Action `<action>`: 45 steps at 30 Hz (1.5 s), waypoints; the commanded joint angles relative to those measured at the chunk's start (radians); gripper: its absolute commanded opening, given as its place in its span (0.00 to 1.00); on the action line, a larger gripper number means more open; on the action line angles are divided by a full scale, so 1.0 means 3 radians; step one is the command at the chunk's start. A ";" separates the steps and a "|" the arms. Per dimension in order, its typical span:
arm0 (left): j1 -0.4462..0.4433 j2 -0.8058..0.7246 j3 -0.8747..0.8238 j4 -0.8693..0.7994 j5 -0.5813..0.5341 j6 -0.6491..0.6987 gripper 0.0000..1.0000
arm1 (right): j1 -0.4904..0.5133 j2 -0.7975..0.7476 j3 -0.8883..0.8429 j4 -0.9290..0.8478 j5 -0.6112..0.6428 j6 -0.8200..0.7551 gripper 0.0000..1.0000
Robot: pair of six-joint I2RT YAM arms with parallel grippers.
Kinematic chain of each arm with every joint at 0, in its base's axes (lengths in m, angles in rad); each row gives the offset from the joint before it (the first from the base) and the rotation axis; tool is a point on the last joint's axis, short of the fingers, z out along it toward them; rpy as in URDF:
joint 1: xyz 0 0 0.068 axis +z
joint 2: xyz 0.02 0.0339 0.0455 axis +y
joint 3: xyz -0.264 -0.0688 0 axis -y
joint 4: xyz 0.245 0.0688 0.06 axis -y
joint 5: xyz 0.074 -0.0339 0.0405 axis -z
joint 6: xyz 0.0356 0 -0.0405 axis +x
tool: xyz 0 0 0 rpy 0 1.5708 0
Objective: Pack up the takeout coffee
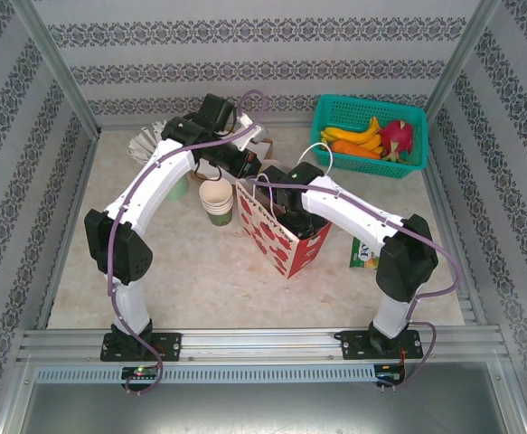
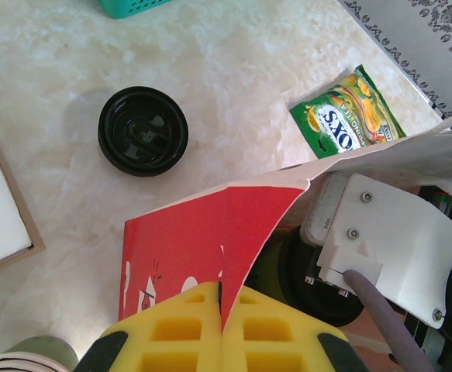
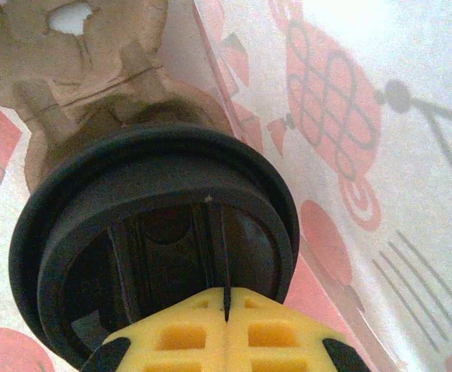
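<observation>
A red-and-white paper bag (image 1: 290, 244) stands open at mid-table. My left gripper (image 2: 224, 298) is shut on the bag's red rim (image 2: 210, 232), pinching the paper edge. Inside the bag, my right gripper (image 3: 226, 306) is shut at the near rim of the black lid (image 3: 156, 225) of a takeout coffee cup. That cup sits against a brown cardboard carrier (image 3: 94, 70). A stack of unlidded cups (image 1: 216, 201) stands left of the bag. In the left wrist view a loose black lid (image 2: 143, 131) lies on the table beyond the bag.
A teal basket (image 1: 335, 113) of fruit sits at the back right. A green snack packet (image 2: 346, 115) lies right of the bag. A pale green cup (image 1: 177, 188) with white sticks (image 1: 145, 143) stands behind my left arm. A cardboard tray edge (image 2: 12, 209) is at the left.
</observation>
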 commanded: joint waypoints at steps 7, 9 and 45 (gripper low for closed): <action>0.0047 0.0011 0.0005 0.0090 0.0009 -0.0005 0.00 | -0.0008 0.0161 0.0051 -0.0002 -0.0196 -0.0034 0.04; 0.0046 0.0016 0.0005 0.0093 0.0022 -0.0005 0.00 | -0.0009 0.0174 0.0071 0.0024 -0.0208 -0.0033 0.04; 0.0046 0.0067 0.0016 0.0052 0.0177 0.0005 0.00 | 0.0006 0.0208 0.0257 0.0151 -0.0119 -0.0023 0.05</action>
